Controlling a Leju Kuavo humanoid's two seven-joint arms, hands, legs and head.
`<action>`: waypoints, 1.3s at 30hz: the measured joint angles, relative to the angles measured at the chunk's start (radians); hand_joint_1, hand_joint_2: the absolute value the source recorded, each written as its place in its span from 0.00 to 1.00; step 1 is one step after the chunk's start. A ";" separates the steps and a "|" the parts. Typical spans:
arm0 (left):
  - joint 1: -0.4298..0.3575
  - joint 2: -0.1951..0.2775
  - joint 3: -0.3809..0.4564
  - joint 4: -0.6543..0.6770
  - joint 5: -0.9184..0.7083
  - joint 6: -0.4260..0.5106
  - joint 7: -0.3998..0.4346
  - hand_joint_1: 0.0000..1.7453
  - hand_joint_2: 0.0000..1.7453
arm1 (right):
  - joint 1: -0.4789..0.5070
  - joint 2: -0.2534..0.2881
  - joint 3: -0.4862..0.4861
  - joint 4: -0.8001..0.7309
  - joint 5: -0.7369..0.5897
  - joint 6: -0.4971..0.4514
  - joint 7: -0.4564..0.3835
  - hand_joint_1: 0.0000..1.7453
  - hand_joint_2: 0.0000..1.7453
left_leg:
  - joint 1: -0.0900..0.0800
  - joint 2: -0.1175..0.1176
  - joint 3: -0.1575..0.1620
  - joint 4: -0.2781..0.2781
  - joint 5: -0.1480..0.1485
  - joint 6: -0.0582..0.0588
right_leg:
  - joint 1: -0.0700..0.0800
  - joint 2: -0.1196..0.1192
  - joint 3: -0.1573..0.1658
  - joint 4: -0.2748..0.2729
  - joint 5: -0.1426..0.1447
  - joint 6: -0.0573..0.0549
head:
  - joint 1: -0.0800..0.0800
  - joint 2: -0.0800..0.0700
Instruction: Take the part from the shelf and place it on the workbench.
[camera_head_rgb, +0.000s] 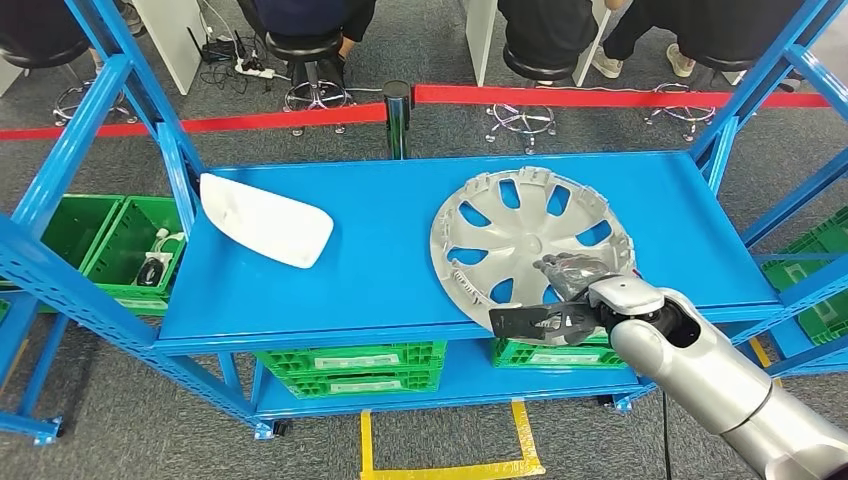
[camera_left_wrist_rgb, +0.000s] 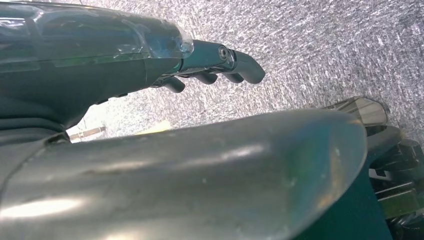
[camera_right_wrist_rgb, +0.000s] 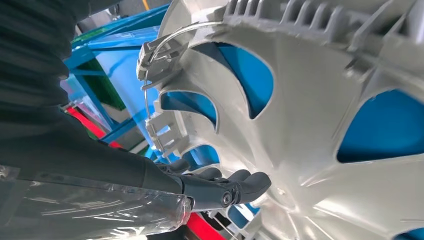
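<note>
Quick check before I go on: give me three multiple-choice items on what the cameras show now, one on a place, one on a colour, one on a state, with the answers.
1. Where does the hubcap lie?
A. on the right part of the blue shelf
B. in a green crate
C. on the floor

2. What colour is the flat panel on the shelf's left part?
A. red
B. white
C. black

3. What is the right hand doing?
A. hanging beside the robot's body
B. holding the white panel
C. hovering over the hubcap's near edge

Answers: 1 A, the head view shows it flat on the shelf's right part. 2 B, it is plainly white against the blue. 3 C, the head view has the hand at the near rim, and the right wrist view shows its fingers over a spoke.
</note>
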 joint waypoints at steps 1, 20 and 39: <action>0.000 0.000 0.000 0.000 0.000 0.000 0.000 0.00 0.00 | 0.001 0.002 -0.006 0.002 0.000 0.000 0.000 0.00 1.00 | 0.000 0.000 0.000 0.000 0.000 0.000 | 0.000 0.000 0.000 0.000 0.000 0.000 | 0.000 0.000; 0.000 0.002 0.000 0.000 0.000 0.000 0.009 0.00 0.00 | 0.011 0.022 -0.046 0.017 -0.044 -0.042 0.000 0.00 1.00 | 0.000 0.004 0.000 0.000 0.000 0.000 | 0.000 0.000 0.000 0.000 0.000 0.000 | 0.000 0.000; -0.001 0.004 0.000 0.002 0.028 0.001 0.002 0.00 0.00 | -0.027 0.095 -0.020 -0.047 -0.079 0.146 0.000 0.00 1.00 | 0.000 0.013 0.002 0.000 0.000 0.000 | 0.000 0.006 0.000 0.000 0.001 0.000 | -0.001 0.000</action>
